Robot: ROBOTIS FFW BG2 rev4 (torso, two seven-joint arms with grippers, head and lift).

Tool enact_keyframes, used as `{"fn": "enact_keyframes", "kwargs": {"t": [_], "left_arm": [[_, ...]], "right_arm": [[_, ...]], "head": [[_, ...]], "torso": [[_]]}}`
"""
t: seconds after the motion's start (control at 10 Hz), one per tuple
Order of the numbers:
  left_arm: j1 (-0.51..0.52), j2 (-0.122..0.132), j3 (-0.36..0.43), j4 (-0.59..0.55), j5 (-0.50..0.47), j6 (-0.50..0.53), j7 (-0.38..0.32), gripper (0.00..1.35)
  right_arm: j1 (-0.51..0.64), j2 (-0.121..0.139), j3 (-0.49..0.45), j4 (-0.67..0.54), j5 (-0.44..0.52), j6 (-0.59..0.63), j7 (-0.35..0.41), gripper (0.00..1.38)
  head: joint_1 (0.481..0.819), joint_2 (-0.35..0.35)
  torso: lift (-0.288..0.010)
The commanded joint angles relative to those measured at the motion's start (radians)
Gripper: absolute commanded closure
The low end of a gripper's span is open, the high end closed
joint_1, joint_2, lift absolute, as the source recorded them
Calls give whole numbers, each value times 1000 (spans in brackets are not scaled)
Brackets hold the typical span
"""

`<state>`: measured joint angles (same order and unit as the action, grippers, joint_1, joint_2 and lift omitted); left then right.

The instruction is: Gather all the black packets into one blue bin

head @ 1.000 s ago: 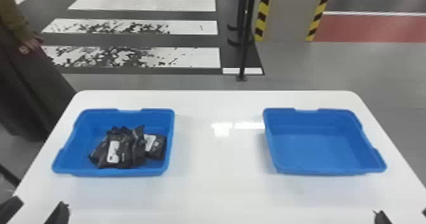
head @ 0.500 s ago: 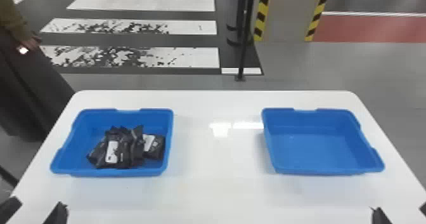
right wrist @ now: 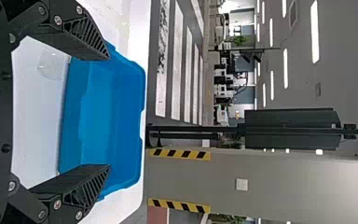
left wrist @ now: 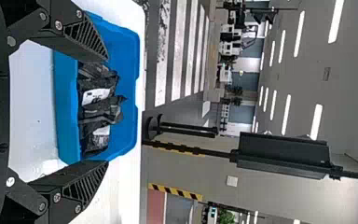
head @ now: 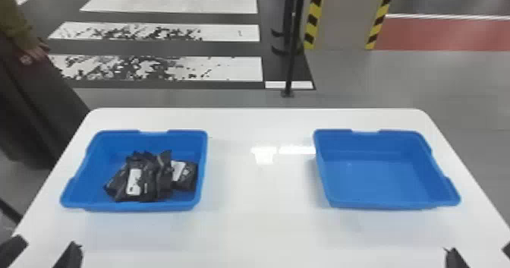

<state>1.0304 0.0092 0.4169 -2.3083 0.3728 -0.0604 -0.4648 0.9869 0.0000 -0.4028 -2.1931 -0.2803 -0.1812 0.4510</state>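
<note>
In the head view my left gripper (head: 44, 253) is at the bottom left corner, in front of the left blue bin (head: 140, 207). Several black packets (head: 148, 178) lie heaped in that bin. At the bottom right is my right gripper (head: 479, 254), in front of the right blue bin (head: 383, 202), which holds no packets. The left wrist view has my left gripper (left wrist: 107, 111) open, with the packets (left wrist: 98, 109) beyond its fingers. Open too is my right gripper (right wrist: 110, 112) in the right wrist view, the right bin (right wrist: 107, 116) beyond it.
Both bins stand on a white table (head: 262, 225) with a wide gap between them. Behind the table stands a thin black post (head: 291, 58). A person stands beyond the table's left edge.
Both bins appear shifted very slightly left in the head view. Neither gripper has changed its opening, and the packets lie as before.
</note>
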Motion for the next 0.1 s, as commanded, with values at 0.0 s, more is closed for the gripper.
{"fn": "enact_keyframes", "kwargs": {"t": [0.0], "left_arm": [[0,0,0,0,0,1,0,272]], "right_arm": [[-3,1,0,3,-1,0,0,211]], "head": [[695,-23]], "torso": [[-110]]}}
